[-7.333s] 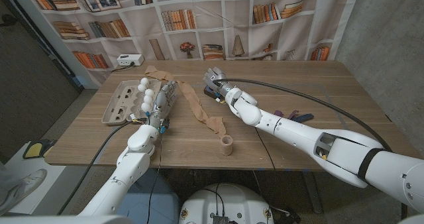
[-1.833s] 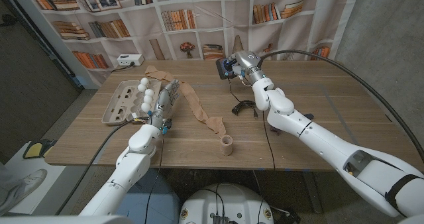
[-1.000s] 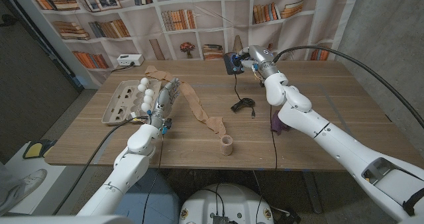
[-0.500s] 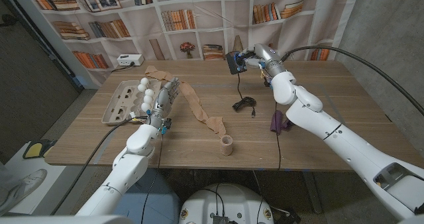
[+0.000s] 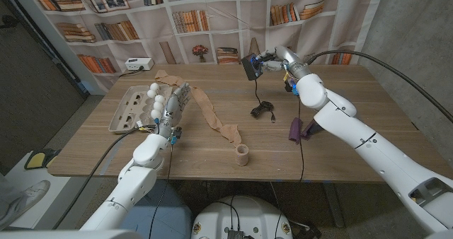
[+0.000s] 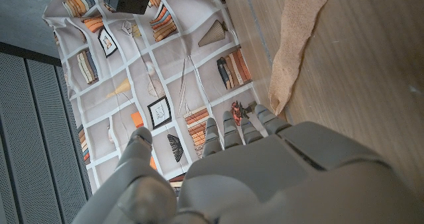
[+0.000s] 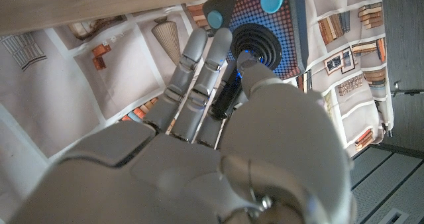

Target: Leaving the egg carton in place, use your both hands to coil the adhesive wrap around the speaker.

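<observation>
Tan crepe-looking adhesive wrap (image 5: 212, 115) lies unrolled in a wavy strip across the worktop (image 5: 340, 136), from the far side near the egg carton (image 5: 134, 106) down to its cardboard core (image 5: 243, 154), which stands near the front edge. Right hand (image 5: 272, 59) has the speaker (image 5: 250, 66) lifted off the worktop at the far side, fingers (image 7: 202, 71) closed around it; right wrist view shows a dark box with a round ribbed piece, a blue-lit mesh face and teal buttons. Its black cable (image 5: 262, 110) hangs down to a loose coil on the worktop. Left hand (image 5: 170, 110) hovers over the worktop between the carton and the wrap, fingers extended and holding nothing. Carton has white eggs (image 5: 154, 97) along its near-wrap side, so clearance there is tight. My read of the step: bring the speaker over toward the strip's middle, keep it low, and let the left hand pin or pick up one wrap end before any turning starts. Keep the cable out of the coil or it gets taped in. Watch the left forearm swing; a bump into the carton breaks the constraint. Purple object (image 5: 296, 130) on the right is irrelevant.
</observation>
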